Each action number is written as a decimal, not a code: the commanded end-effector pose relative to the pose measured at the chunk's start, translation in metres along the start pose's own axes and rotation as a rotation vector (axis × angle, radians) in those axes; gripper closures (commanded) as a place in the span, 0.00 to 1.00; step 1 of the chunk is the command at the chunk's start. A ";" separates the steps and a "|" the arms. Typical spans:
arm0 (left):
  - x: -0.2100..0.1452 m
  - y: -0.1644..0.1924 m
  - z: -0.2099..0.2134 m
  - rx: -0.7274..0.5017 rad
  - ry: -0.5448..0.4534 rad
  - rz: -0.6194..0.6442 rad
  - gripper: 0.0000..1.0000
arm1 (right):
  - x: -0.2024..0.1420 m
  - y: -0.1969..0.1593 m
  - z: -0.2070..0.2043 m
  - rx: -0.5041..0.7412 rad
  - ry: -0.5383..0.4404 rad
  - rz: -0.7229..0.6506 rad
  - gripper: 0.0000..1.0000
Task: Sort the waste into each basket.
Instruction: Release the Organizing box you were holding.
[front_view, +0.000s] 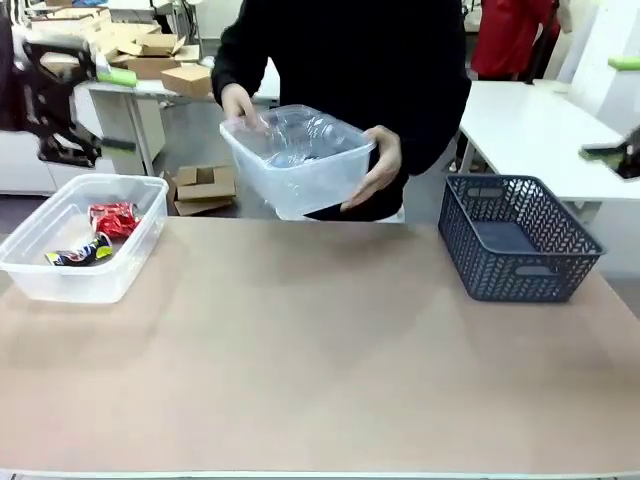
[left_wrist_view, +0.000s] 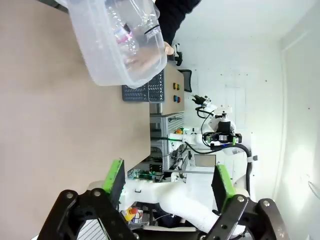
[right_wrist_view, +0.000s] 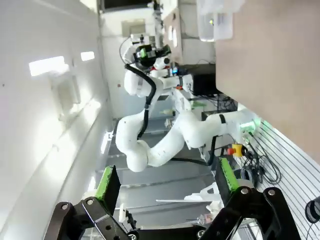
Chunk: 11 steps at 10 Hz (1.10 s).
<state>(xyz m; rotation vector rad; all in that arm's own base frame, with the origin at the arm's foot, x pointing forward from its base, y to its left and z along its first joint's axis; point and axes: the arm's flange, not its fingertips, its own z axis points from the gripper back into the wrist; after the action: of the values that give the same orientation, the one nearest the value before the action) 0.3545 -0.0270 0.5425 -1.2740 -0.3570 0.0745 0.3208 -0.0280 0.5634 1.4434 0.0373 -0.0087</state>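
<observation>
The person's hands (front_view: 383, 168) grip a clear tub (front_view: 298, 160) lifted above the far edge of the table (front_view: 320, 350), clear bottles (front_view: 290, 135) inside. Left of it, a second clear tub (front_view: 80, 240) rests on the table holding a red can (front_view: 113, 218) and a dark-blue-and-yellow can (front_view: 82, 253). Right of the lifted tub sits a dark lattice basket (front_view: 517, 238). Left gripper (left_wrist_view: 169, 185) and right gripper (right_wrist_view: 166, 184) hang apart from everything, fingers spread, grasping nothing.

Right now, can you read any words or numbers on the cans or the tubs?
No text reads clearly.
Red can: crushed, print too blurred to read.
Dark-blue-and-yellow can: markings too small to read.
Bottles in the held tub: a pink label shows in the left wrist view, unreadable.
Grey basket: no print visible.
</observation>
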 end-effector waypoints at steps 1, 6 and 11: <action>-0.006 -0.042 -0.011 0.065 0.028 -0.074 0.08 | 0.008 0.025 -0.017 -0.135 0.093 0.027 0.00; -0.006 -0.042 -0.011 0.065 0.028 -0.074 0.08 | 0.008 0.025 -0.017 -0.135 0.093 0.027 0.00; -0.006 -0.042 -0.011 0.065 0.028 -0.074 0.08 | 0.008 0.025 -0.017 -0.135 0.093 0.027 0.00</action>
<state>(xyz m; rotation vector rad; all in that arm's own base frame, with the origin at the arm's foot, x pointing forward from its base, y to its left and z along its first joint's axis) 0.3470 -0.0506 0.5785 -1.1896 -0.3858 0.0042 0.3294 -0.0027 0.5827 1.3165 0.0823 0.0716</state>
